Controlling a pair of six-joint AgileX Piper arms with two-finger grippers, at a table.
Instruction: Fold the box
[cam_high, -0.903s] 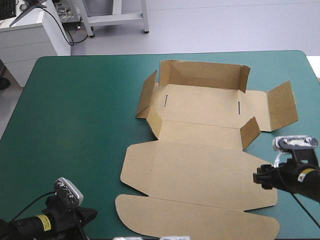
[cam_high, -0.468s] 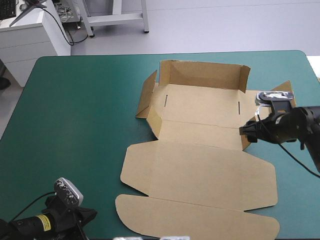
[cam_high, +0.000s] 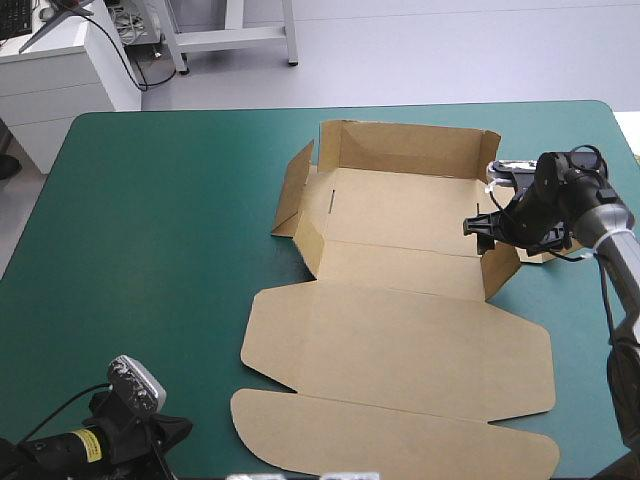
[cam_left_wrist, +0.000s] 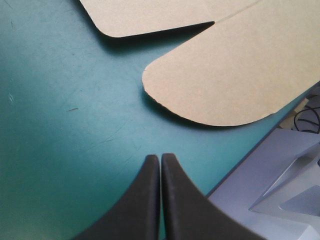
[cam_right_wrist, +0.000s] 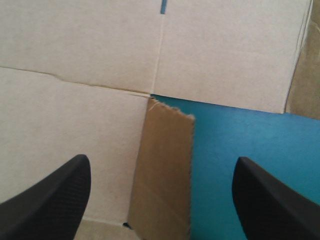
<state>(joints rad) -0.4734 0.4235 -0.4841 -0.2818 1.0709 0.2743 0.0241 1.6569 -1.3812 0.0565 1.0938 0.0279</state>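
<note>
Right pincer (cam_high: 472, 227) newly over box (cam_high: 400, 340)

No text can be read anywhere: the only label in sight is a small yellow sticker (cam_high: 88, 447) on the left arm (cam_high: 55, 452), in the high view, its dark print too small to make out.

Part-raised brown box (cam_high: 400, 340) on teal-green table (cam_high: 150, 250)
</note>
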